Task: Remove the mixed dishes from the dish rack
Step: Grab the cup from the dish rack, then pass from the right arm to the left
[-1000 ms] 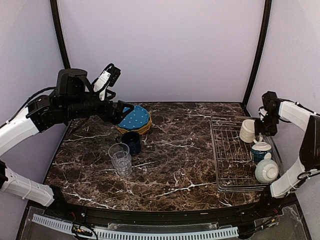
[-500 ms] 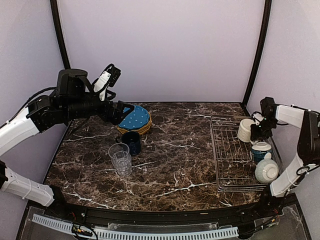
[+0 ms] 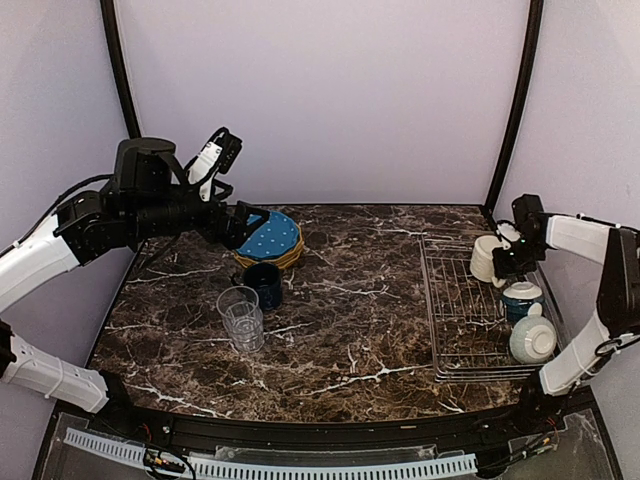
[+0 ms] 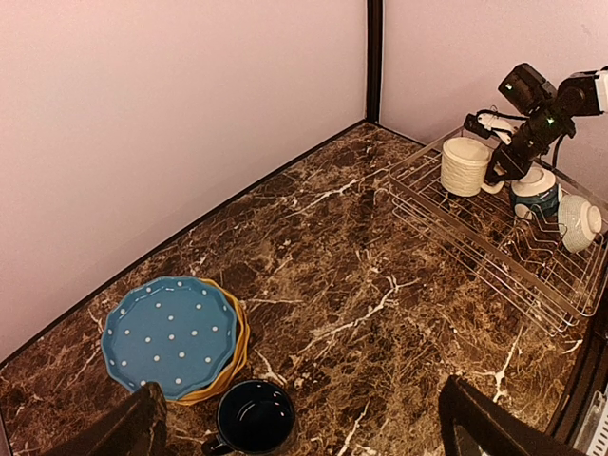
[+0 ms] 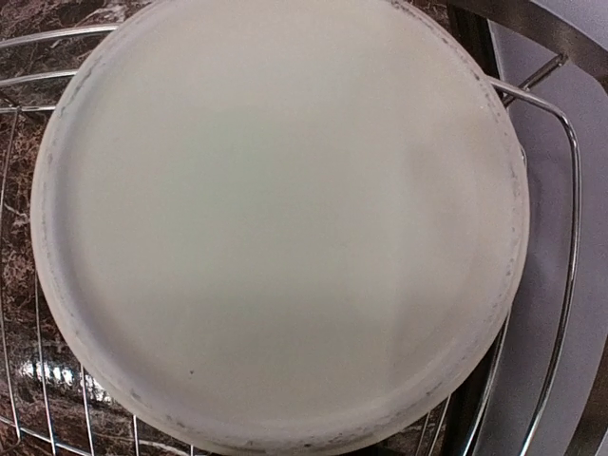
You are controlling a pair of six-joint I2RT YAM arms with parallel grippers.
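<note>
Near end of the dish rack (image 3: 455, 330), counter's right edge: a pale bowl (image 3: 533, 341), then a teal bowl (image 3: 522, 300); at the rack's far end the cream mug (image 3: 485, 258) stands upside down on the rack, base up, your right hand (image 3: 508, 258) right against it. Left hand (image 4: 304, 418) is spread wide, well apart by the plates (image 3: 268, 238) in the far-left corner, so it's the right arm's pick. Right wrist view shows only the mug's base, no fingers, so I cannot tell that hand's grip; left wrist view shows the mouth facing down.
</note>
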